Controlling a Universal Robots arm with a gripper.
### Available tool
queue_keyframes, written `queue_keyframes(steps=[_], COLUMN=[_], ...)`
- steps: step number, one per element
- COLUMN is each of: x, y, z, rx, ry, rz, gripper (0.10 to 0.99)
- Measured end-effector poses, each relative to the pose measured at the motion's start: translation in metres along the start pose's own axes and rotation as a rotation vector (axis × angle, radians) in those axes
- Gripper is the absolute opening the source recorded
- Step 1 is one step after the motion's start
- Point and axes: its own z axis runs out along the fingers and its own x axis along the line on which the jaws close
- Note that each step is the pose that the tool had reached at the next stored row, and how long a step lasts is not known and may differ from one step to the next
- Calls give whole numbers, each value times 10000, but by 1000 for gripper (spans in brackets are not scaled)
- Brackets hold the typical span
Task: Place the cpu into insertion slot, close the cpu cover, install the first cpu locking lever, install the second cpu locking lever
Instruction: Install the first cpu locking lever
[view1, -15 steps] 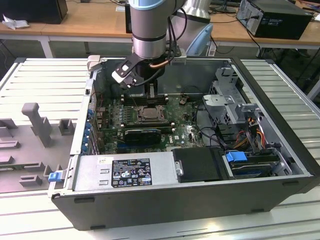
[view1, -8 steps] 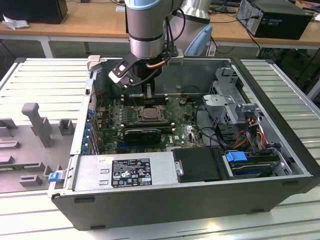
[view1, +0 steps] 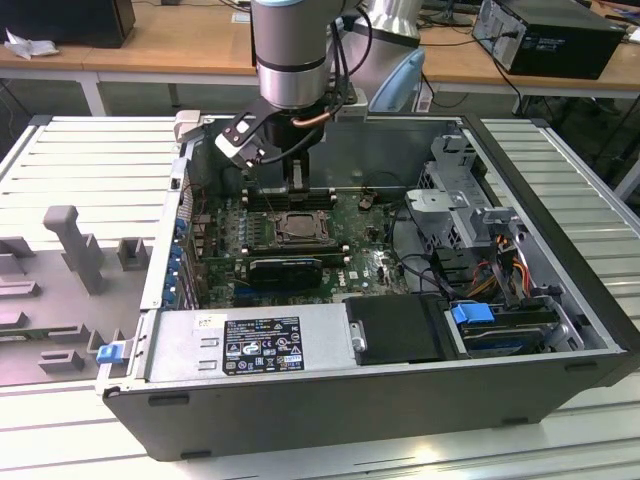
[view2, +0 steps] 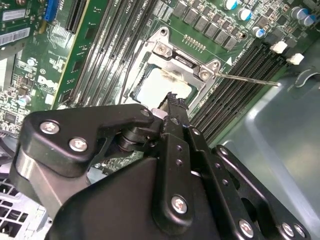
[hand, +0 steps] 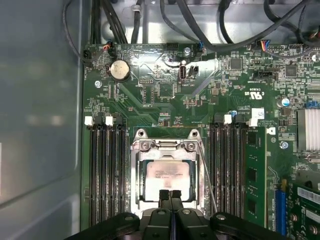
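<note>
Claw (hand: 170, 192) closed, holding nothing | 1 cpu (hand: 167, 174) seated | 1 cpu cover (hand: 162, 146) down | 1 lever (view2: 245, 79) angled out

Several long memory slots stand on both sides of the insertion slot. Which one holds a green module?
The outermost one in the bank next to the blue connector, farthest from the cpu. The green module fills it; the others are empty and black.

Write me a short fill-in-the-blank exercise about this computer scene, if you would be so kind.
The cpu shows through the square ____ of the cpu cover.
The gripper has its fingers ____ over the cpu's edge.
The circuit board is coloured ____.
Black memory slots run along ____ sides of the cpu.
Missing words: window; shut; green; both.
</note>
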Motion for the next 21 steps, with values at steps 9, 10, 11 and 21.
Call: queue_keyframes(steps=[9, 10, 11, 21], x=[6, 6, 6, 5], y=[15, 15, 15, 14], z=[-261, -261, -258, -240], rx=[9, 15, 22, 290], ry=[-1, 10, 34, 151], rz=[-501, -724, -1133, -3362], gripper=[106, 106, 106, 106])
